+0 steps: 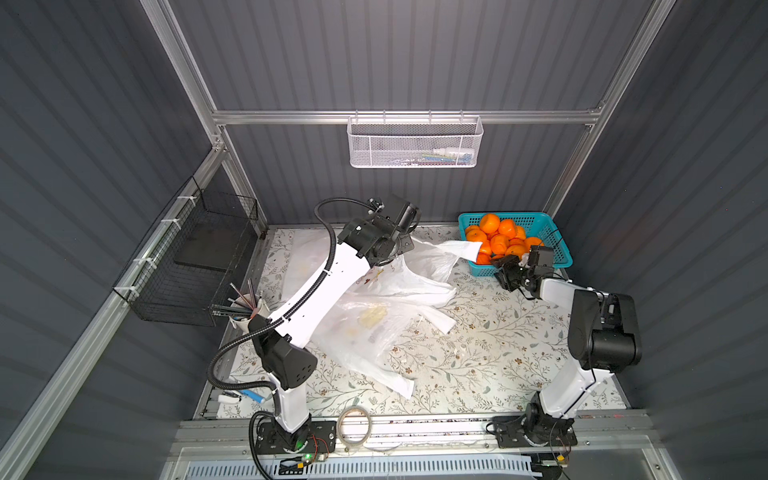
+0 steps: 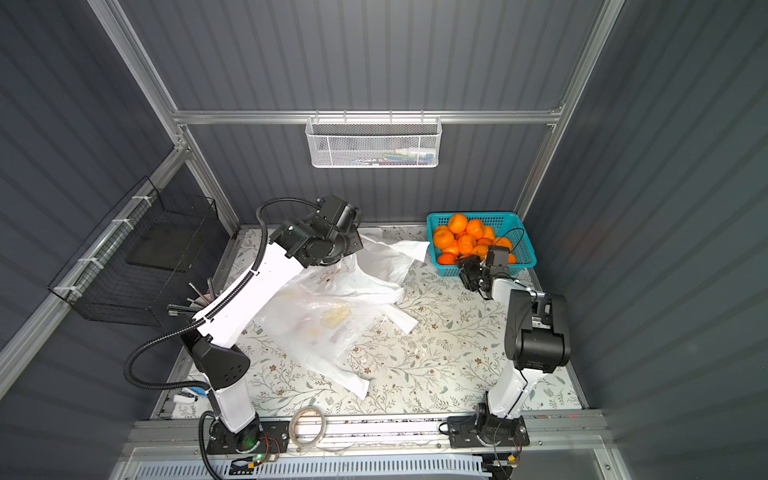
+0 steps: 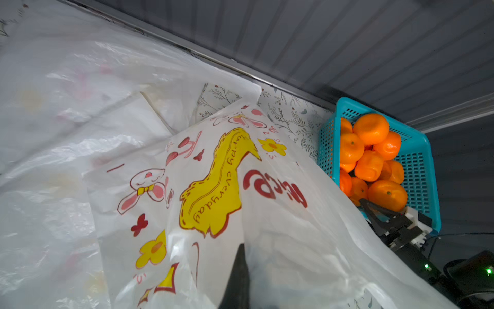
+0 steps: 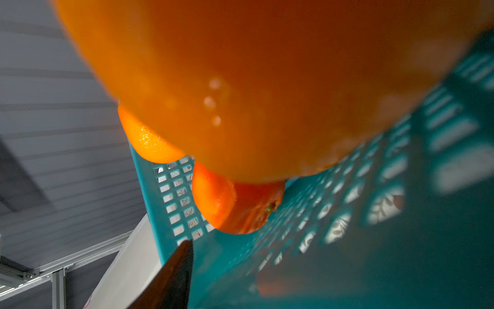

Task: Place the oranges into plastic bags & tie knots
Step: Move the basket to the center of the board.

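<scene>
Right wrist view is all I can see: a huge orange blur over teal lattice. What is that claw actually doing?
Observer: That claw, the right gripper, sits at the near edge of a teal basket, jaws apart among the oranges heaped inside. I cannot tell whether it grips one.
Visitor: Is the other arm busy?
Observer: The left gripper is shut on a plastic bag printed with bunnies and flowers, holding it raised beside the basket.
Visitor: Any fruit bagged so far?
Observer: None that shows. In both top views the bags spread on the table lie flat, with no orange colour inside.
</scene>
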Tool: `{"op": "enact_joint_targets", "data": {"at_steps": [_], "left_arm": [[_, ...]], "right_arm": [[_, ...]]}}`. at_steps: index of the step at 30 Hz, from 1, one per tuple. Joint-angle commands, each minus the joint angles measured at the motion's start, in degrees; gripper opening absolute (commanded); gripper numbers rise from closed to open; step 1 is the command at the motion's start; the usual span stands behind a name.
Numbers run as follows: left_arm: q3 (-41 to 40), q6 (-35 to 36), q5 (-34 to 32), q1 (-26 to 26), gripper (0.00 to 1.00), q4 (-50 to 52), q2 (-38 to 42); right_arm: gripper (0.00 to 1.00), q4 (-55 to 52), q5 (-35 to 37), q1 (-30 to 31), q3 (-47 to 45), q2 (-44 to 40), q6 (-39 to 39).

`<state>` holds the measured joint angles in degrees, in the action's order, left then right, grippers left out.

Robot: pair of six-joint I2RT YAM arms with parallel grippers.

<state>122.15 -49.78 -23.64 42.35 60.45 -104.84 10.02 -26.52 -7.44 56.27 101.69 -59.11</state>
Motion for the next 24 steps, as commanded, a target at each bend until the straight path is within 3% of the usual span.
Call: {"op": "enact_joint_targets", "data": {"at_steps": [1,9,24], "left_arm": [[2.1,-0.5,-6.3,0.3,0.02,5.9,0.9],[-0.1,-0.3,-5.9,0.3,0.03,4.5,0.3],[-2.5,3.3,2.2,0.3,0.04,-0.4,-1.2]], "right_arm": [[0.54,-3.8,0.3,0.2,-2.9,-3.4,3.3],[0.52,-5.8,-3.2,-2.8,-12.8,-10.3,7.4],[0.53,-19.3,-1.8,-12.5,-24.6,-27.0,18.0]]}}
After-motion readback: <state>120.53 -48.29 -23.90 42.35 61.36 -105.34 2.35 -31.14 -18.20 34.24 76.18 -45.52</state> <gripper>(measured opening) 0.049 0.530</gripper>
